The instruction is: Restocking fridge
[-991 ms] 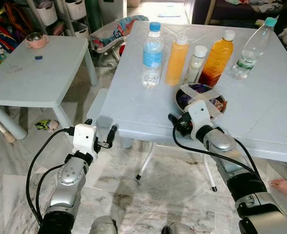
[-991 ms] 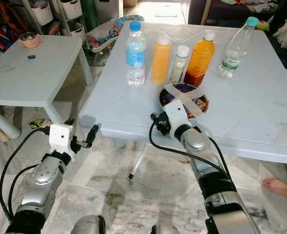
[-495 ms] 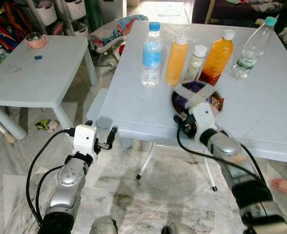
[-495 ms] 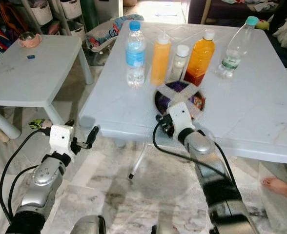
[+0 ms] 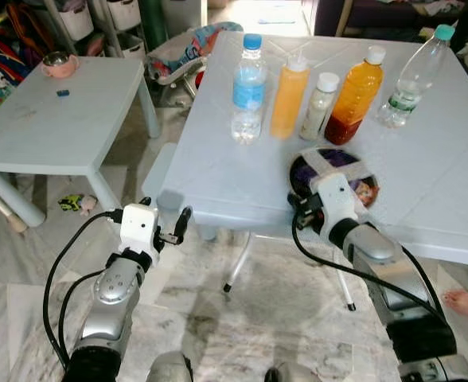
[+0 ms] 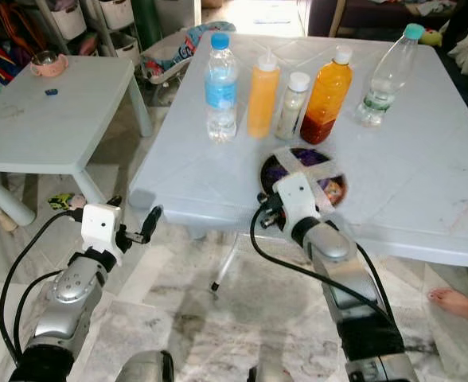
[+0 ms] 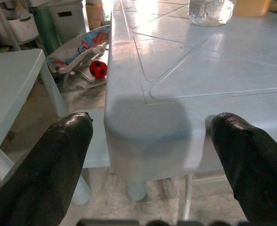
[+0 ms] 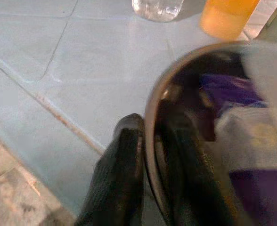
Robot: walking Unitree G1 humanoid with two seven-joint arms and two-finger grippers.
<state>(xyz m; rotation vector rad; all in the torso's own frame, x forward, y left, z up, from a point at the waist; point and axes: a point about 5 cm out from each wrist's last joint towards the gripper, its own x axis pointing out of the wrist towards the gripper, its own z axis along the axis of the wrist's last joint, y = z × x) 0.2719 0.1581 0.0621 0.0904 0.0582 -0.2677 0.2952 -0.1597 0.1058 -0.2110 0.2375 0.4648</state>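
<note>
A dark bowl (image 5: 347,170) with purple contents and strips of pale tape across its top sits near the front edge of the pale table (image 5: 218,171). My right gripper (image 8: 150,155) is shut on the bowl's near rim, one finger inside and one outside. Behind the bowl stand a blue-labelled water bottle (image 5: 248,87), an orange squeeze bottle (image 5: 288,94), a small white-capped bottle (image 5: 319,105), an orange juice bottle (image 5: 353,94) and a clear teal-capped bottle (image 5: 413,76). My left gripper (image 5: 166,211) hangs open just off the table's front left corner (image 7: 150,136).
A low table (image 5: 59,127) on the left carries a pink cup (image 5: 60,64). Toys and a red ball (image 7: 100,69) lie on the floor behind, with storage bins beyond. A person's foot (image 5: 465,304) rests on the marble floor at the right.
My right gripper has shifted right and toward the table's front edge, dragging the bowl with it. The left arm has stayed put.
</note>
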